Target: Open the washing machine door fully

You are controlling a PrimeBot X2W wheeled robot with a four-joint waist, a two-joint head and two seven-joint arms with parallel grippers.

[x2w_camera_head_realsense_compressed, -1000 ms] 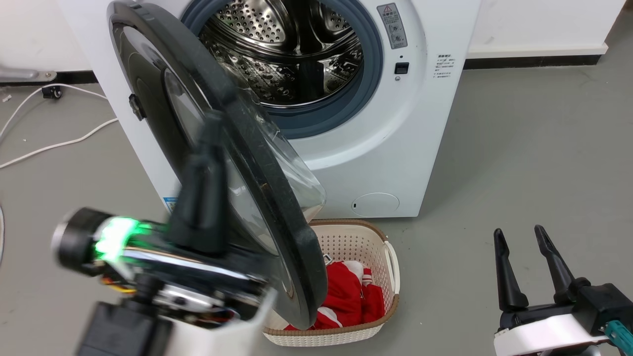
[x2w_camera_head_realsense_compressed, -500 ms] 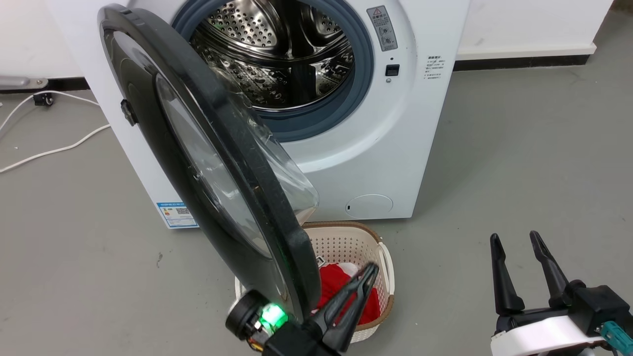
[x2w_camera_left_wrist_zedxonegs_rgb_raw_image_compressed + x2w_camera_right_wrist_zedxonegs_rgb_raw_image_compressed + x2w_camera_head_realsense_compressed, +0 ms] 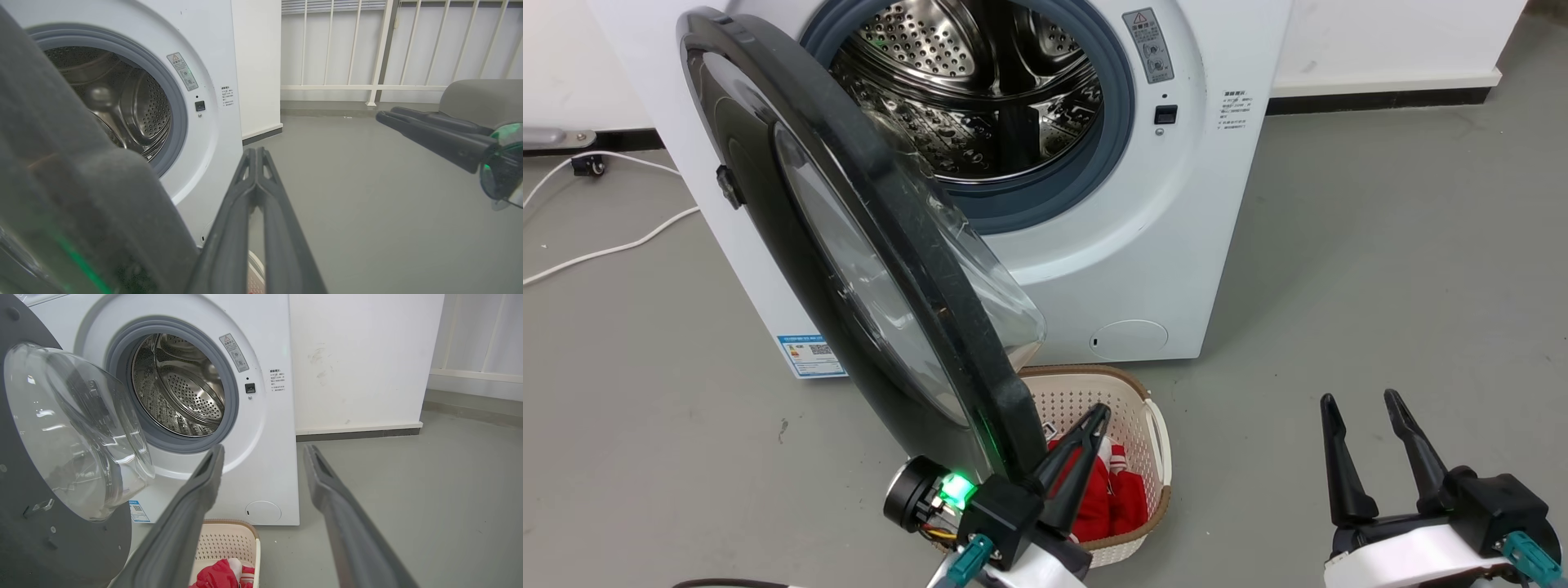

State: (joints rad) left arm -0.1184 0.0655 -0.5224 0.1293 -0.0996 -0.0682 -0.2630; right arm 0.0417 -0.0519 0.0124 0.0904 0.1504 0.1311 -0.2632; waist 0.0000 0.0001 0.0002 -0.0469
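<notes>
**Q:** What is here, and where is the door?

**A:** A white washing machine (image 3: 1176, 245) stands in the upper middle of the head view, its steel drum (image 3: 980, 90) open to sight. The washing machine door (image 3: 907, 241) is a glossy black disc with a bulging clear glass bowl. It is hinged at the machine's left side and swung out from the machine's front, roughly edge-on to the camera. Its lowest edge hangs just beside the left gripper (image 3: 1094, 418). That gripper sits in front of the machine on the door's glass-bowl side, above a cream laundry basket (image 3: 1062, 400).

**Q:** How do the claws stand?

**A:** The left gripper's two fingers are pressed together with nothing between them. The right gripper (image 3: 1360, 398) is well off to the machine's right front, fingers spread, empty.

**Q:** What is hidden or unclear?

**A:** Whether the left fingers touch the door's rim cannot be told. The door covers the machine's left front and part of the basket, where red clothing (image 3: 1107, 502) shows. The drum's top is cut off by the picture's edge. In the left wrist view the door is a blurred dark mass.

**Q:** What has changed?

**A:** A second ago the left arm was a blur before the door's outer face. Half a second ago it was already at the lower edge. The door's angle looks much the same.
</notes>
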